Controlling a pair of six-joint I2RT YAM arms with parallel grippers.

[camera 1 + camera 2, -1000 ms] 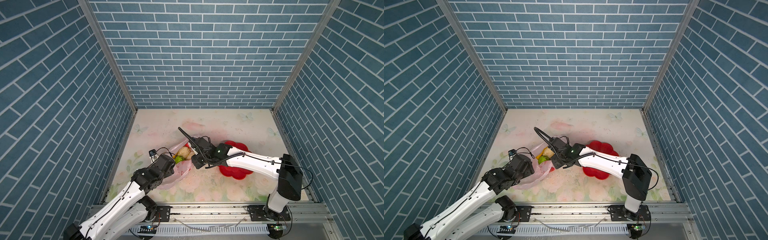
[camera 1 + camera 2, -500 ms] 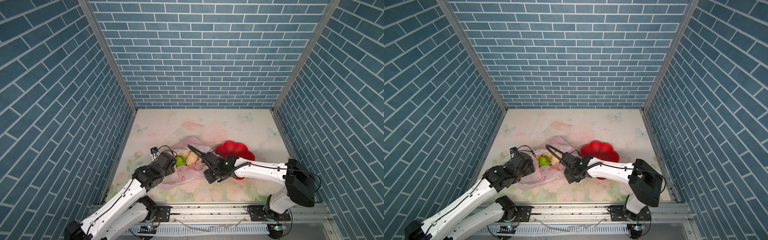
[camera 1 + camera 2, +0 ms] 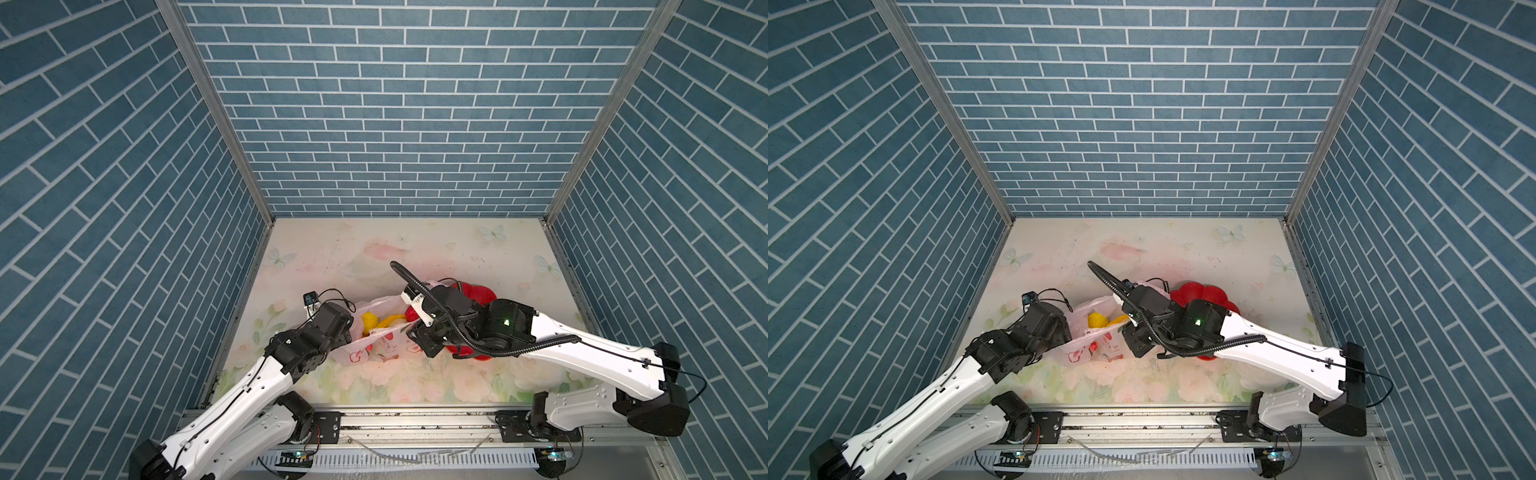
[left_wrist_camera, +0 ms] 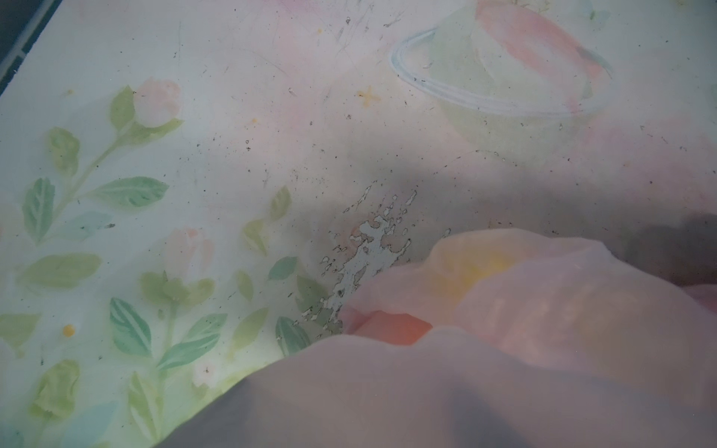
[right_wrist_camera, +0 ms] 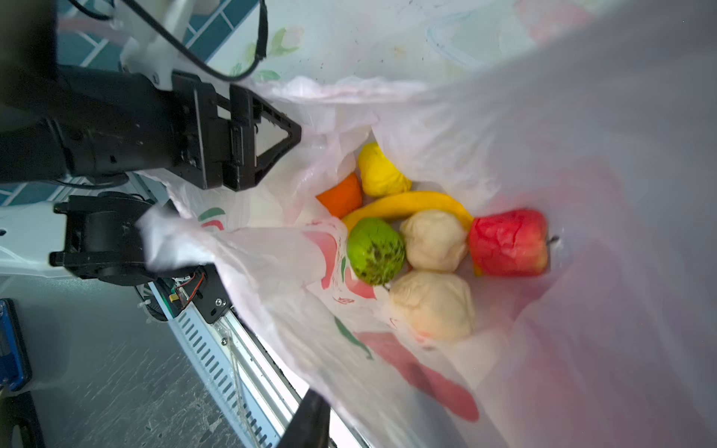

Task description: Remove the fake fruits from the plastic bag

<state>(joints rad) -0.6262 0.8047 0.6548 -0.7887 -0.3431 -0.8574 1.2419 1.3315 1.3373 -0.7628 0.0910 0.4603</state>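
The pink plastic bag [image 3: 386, 347] stands bunched between both grippers with its mouth open. In the right wrist view the fake fruits lie inside it: a lemon [image 5: 382, 170], an orange [image 5: 341, 196], a banana [image 5: 407, 201], a green bumpy ball [image 5: 374, 250], two cream balls [image 5: 434, 240], and a red fruit [image 5: 510, 242]. My left gripper [image 3: 348, 329] stands open at the bag's left rim, with film draped over it. My right gripper [image 3: 415, 336] is part open on the right rim. One of its fingers [image 5: 310, 421] shows under the film; the other is hidden.
A red flower-shaped plate [image 3: 482, 291] lies to the right of the bag, mostly under my right arm. The floral table [image 3: 374, 257] is walled by blue brick panels on three sides. A metal rail [image 3: 415, 419] runs along the front edge.
The bag, spread flat half a second ago, now stands gathered with its mouth open. My right arm has risen over the red plate. The left arm has barely shifted.
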